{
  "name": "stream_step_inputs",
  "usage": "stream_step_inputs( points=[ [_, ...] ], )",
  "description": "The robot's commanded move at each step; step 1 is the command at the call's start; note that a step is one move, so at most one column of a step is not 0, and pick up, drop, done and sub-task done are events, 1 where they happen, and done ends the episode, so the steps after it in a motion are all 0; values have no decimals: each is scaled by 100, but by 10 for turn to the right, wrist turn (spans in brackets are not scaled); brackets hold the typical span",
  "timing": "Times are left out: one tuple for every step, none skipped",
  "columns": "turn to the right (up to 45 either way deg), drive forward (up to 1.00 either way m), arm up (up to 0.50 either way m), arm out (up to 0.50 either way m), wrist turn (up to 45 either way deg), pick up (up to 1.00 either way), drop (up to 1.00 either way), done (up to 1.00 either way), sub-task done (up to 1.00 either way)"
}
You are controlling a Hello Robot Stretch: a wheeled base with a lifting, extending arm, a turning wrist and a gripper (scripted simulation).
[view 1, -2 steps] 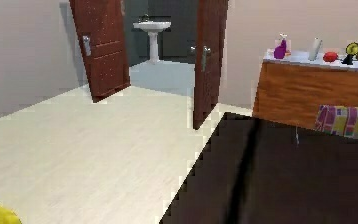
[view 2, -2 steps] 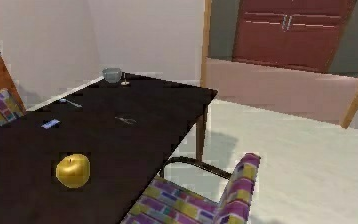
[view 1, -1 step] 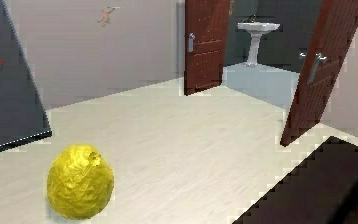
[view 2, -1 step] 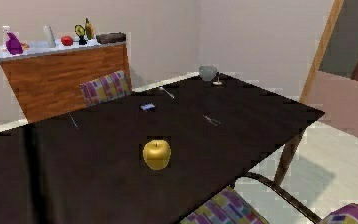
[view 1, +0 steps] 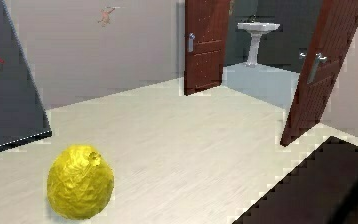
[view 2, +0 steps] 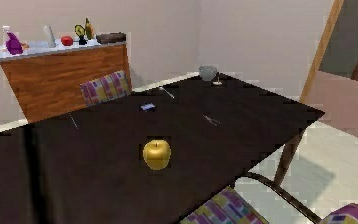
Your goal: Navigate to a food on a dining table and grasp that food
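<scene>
Yellow apple (view 2: pixel 156 153) sits upright (dimple on top) on dark table (view 2: pixel 255 118).

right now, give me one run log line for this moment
target: round yellow apple on dark wooden dining table | nearby: grey bowl at far edge | ahead: yellow lumpy ball on pale floor

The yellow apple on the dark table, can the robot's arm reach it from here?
Probably yes. The apple lies on a bare part of the dining table, on the arm's side, with nothing standing close around it. The plaid chair at the near edge might get in the way.
</scene>
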Motion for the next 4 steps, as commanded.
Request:
stream_step_inputs(
  points=[
    [0, 0, 38, 0, 0, 0, 0, 0, 0],
    [0, 0, 0, 30, 0, 0, 0, 0, 0],
    [0, 0, 0, 0, 450, 0, 0, 0, 0],
    [0, 0, 0, 0, 450, 0, 0, 0, 0]
  ],
)
